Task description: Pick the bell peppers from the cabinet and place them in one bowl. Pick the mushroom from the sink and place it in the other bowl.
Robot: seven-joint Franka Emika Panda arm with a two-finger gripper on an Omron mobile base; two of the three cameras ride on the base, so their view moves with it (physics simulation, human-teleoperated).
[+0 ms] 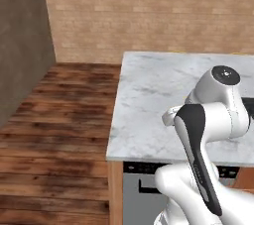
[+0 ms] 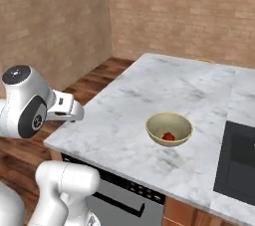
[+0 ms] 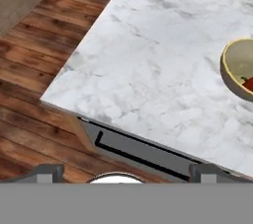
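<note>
While folded, end effector (image 3: pixel 123 172) gapes.

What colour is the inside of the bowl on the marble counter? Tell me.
Pale yellow-cream inside the bowl, with a red bell pepper in it; the right base view shows it best.

White marble countertop with grey veining (image 2: pixel 149 100), smooth with a soft sheen. On it, a round tan-yellow bowl with a cream inside (image 2: pixel 169 128), looks like glazed ceramic, holding a small glossy red pepper (image 2: pixel 169 136). Dark reddish wooden plank floor (image 1: pixel 54 120), grain showing, slightly polished. Pale tan brick wall (image 1: pixel 149 11), matt and rough. Black recessed sink, smooth and matt.
</note>
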